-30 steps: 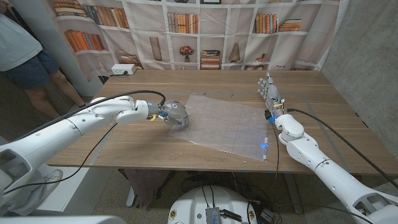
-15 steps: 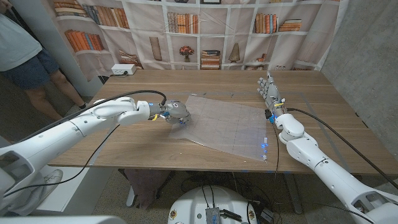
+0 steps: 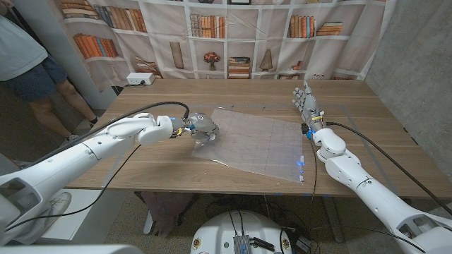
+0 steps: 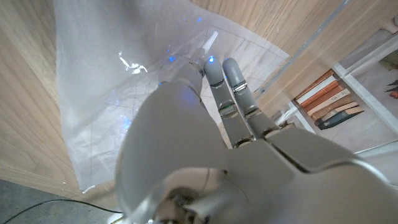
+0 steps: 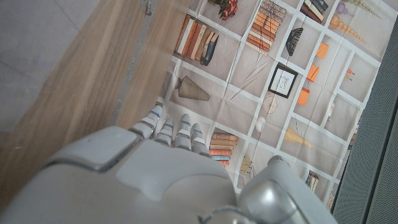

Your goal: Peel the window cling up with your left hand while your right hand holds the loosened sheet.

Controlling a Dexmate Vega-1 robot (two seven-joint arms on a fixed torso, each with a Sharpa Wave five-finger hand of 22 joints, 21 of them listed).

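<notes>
The wooden table stood before a bookshelf-printed backdrop, with a person at its far left corner and a white power strip near that edge. The clear window cling lay mid-table, its left edge beneath the left hand, whose fingers were partly open. The right hand stood just beside the cling's right edge, fingers straight and together, holding nothing.

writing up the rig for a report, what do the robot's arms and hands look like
Both arms are glossy white rounded shells with a black cable running along the outside. The left hand and right hand are pale grey with silver-grey jointed fingers and dark bands at the joints. Small blue lights glow near the right wrist.
</notes>
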